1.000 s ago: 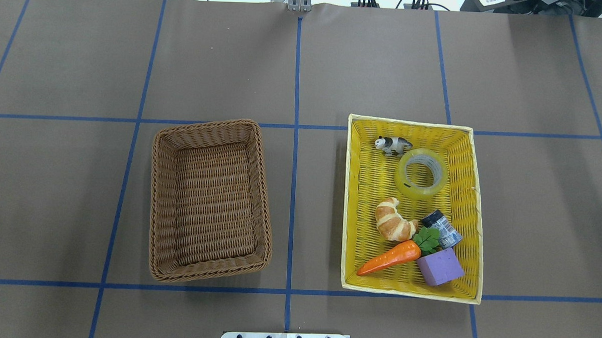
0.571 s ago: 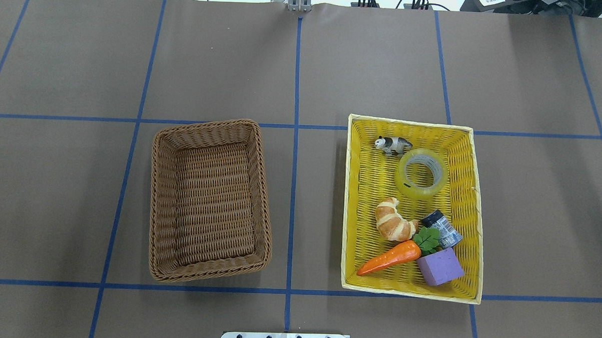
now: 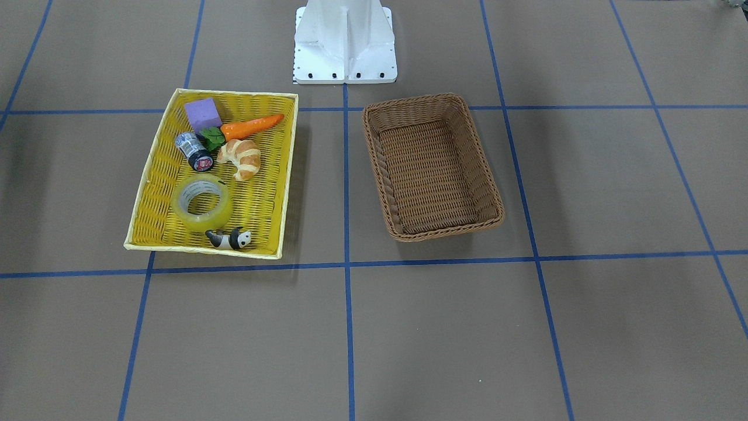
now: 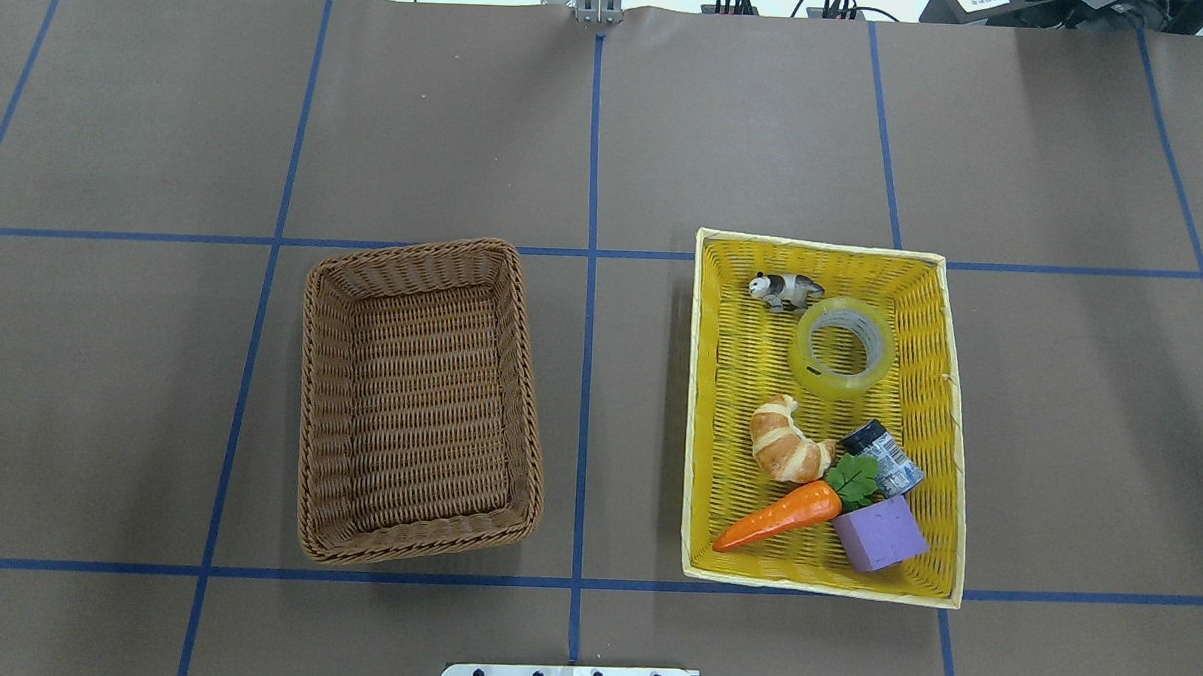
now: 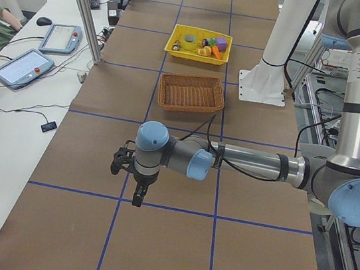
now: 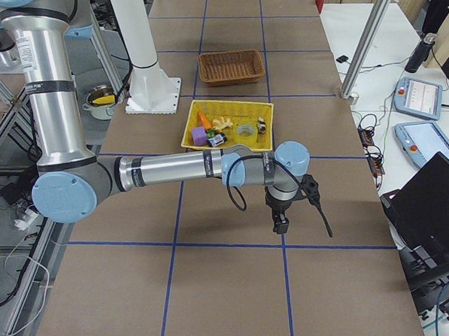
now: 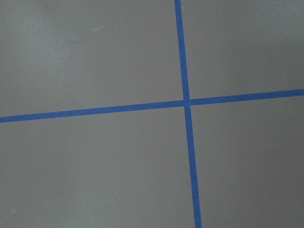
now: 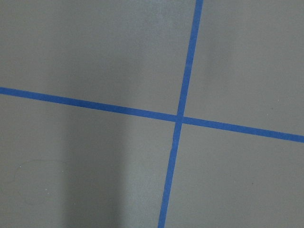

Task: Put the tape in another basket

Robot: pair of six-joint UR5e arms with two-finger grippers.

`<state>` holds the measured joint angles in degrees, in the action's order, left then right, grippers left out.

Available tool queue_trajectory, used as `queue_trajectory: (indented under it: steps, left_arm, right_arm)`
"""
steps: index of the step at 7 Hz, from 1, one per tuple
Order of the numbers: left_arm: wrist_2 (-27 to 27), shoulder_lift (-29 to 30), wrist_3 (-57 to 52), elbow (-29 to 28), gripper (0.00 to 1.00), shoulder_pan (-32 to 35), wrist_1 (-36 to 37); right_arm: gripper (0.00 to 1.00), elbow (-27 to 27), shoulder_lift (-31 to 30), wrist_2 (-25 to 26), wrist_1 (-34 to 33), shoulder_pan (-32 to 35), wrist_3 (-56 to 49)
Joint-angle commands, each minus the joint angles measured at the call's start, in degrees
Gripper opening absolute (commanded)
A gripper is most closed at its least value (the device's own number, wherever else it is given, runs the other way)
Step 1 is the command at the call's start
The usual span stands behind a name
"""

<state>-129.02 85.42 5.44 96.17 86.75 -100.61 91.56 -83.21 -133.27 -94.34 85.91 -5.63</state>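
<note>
The tape (image 4: 840,385), a yellowish translucent roll, lies flat in the far part of the yellow tray (image 4: 694,401), next to a panda figure (image 4: 783,287). It also shows in the front view (image 3: 198,223). The brown wicker basket (image 4: 424,254) stands to the tray's left with nothing in it; in the front view it (image 3: 444,234) is on the right. My left gripper (image 5: 136,196) hangs over bare table far from both, seen only in the left side view. My right gripper (image 6: 279,225) hangs past the tray's outer side. I cannot tell whether either is open or shut.
The tray also holds a croissant (image 4: 788,440), a carrot (image 4: 775,519), a purple block (image 4: 880,533) and a small grey cylinder (image 4: 883,456). The robot's white base (image 3: 345,41) stands at the table's near edge. Both wrist views show only brown table with blue tape lines.
</note>
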Motion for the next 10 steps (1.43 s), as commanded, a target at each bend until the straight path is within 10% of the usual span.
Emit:
queue_trajectory:
  steps: [1, 7, 10]
  left_arm:
    - [-0.6, 0.3, -0.1, 0.4, 0.98, 0.0, -0.1]
    - [-5.5, 0.7, 0.1, 2.6, 0.98, -0.1, -3.0]
    - [-5.5, 0.6, 0.2, 2.4, 0.98, -0.4, -2.9]
  right_arm:
    - [1.00, 2.6, 3.8, -0.2, 0.0, -1.4, 0.4]
    - [1.00, 9.5, 15.0, 1.9, 0.4, -21.4, 24.0]
    - [1.00, 4.5, 13.6, 2.0, 16.0, -28.6, 26.1]
